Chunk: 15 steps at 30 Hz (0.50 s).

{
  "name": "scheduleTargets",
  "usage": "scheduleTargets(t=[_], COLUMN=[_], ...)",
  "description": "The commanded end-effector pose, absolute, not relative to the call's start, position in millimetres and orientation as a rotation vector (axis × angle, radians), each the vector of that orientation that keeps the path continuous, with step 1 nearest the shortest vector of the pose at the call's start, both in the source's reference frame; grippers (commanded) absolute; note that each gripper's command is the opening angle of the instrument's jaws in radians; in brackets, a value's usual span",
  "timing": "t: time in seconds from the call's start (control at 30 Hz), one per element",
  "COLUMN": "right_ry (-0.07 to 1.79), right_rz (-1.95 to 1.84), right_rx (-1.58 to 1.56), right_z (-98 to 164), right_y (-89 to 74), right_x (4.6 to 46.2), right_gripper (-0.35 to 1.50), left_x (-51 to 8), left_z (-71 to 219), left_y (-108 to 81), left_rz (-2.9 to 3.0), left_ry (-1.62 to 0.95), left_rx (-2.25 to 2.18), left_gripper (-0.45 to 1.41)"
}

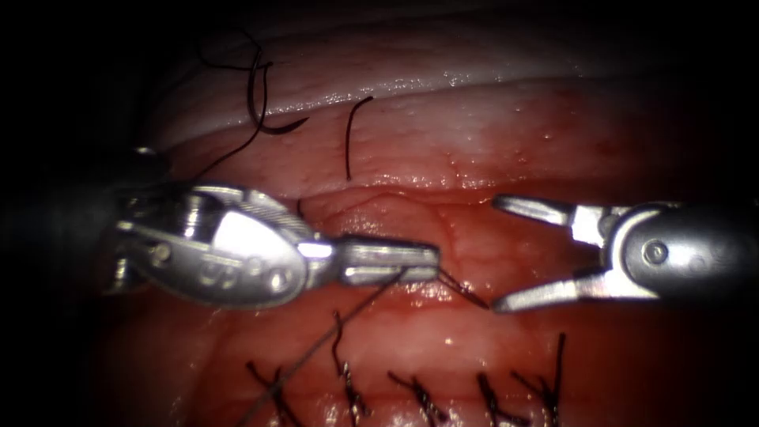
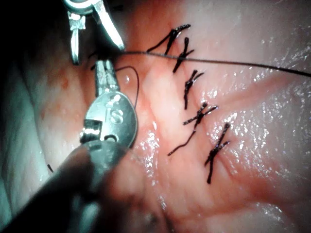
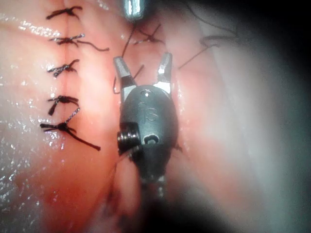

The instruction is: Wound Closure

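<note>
Now left claw grips the thread, which slants down-left; right claw gapes empty.

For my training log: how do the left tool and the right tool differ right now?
The left tool has its jaws shut on the thread; the right tool has its jaws spread wide and holds nothing. The left tool reaches in from the left, the right tool from the right. Both hover over the tissue.

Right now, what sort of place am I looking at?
Probably a surgical practice bench: two robot tools, the left tool shut on thread, the right tool open, over stitched tissue.
</note>
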<state>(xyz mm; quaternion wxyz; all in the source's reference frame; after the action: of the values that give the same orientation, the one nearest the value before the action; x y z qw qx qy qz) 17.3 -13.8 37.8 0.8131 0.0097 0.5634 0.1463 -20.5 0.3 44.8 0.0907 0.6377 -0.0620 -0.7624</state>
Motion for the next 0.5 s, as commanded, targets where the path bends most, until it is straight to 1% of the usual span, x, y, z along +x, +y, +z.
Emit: scheduleTargets(t=[0.03,0.17,0.2,0.23,0.37,0.4,0.47,0.5], right_ry=[1.208,1.208,1.192,1.171,1.158,1.157,1.151,1.148], right_rz=[0.358,0.415,0.425,0.420,0.446,0.452,0.467,0.484], right_rx=[0.053,0.080,0.097,0.112,0.124,0.126,0.128,0.136], right_z=[38.0,38.2,38.6,39.0,39.9,40.1,40.3,40.3], right_y=[-13.9,-14.7,-15.3,-16.0,-16.6,-16.6,-16.5,-16.5], right_x=[18.3,19.2,19.8,20.4,21.4,21.5,21.6,21.7], right_gripper=[0.96,0.99,0.81,0.57,0.44,0.34,-0.15,-0.35], left_x=[-21.0,-21.3,-21.4,-21.5,-21.6,-21.6,-21.6,-21.6], left_z=[45.4,45.5,45.4,45.3,44.8,44.7,44.6,44.5], left_y=[0.5,0.5,0.5,0.5,0.1,0.0,-0.1,-0.1], left_rz=[-2.263,-2.266,-2.268,-2.269,-2.270,-2.270,-2.270,-2.270], left_ry=[-0.186,-0.188,-0.190,-0.190,-0.191,-0.192,-0.192,-0.192], left_rx=[1.895,1.894,1.893,1.893,1.891,1.890,1.890,1.889], left_gripper=[-0.45,-0.45,-0.45,-0.45,-0.45,-0.45,-0.45,-0.45])
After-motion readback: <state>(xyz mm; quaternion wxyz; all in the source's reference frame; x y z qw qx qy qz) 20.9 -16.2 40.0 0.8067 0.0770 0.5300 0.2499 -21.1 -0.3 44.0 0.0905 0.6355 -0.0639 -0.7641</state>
